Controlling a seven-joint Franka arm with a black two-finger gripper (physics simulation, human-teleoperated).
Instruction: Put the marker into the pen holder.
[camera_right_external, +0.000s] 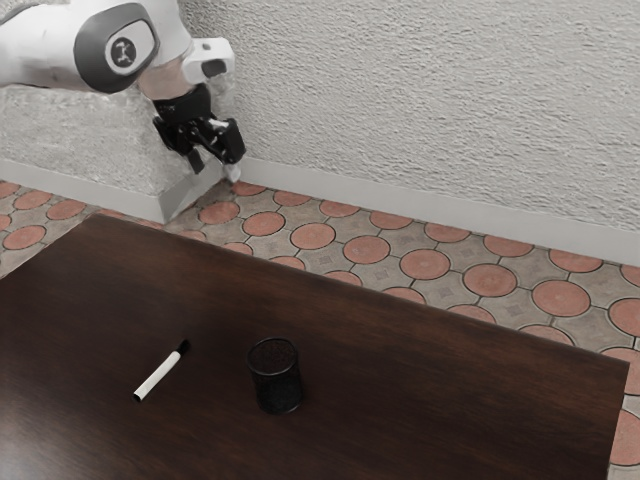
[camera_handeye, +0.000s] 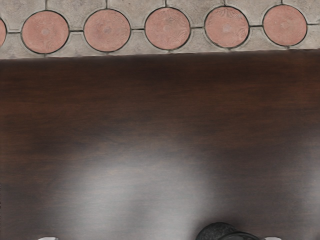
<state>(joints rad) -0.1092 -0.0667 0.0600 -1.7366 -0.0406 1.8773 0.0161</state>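
My gripper (camera_right_external: 215, 168) hangs high in the exterior view's upper left, open and holding nothing, well away from marker and holder. In the wrist view, pale fingertips of the gripper (camera_handeye: 160, 238) stand wide apart at the lower edge. A white marker (camera_right_external: 158, 376) with a black cap lies on the dark table, its capped end pointing obliquely toward the far edge. Upright to the marker's right in the exterior view is the black mesh pen holder (camera_right_external: 276, 378); part of this round pen holder (camera_handeye: 217, 231) appears at the wrist view's lower edge.
The dark wooden table (camera_right_external: 420, 390) extends around both objects, with its far edge and right corner visible. Beyond it are a patterned tile floor (camera_right_external: 365, 250) and a rough pale wall (camera_right_external: 430, 100).
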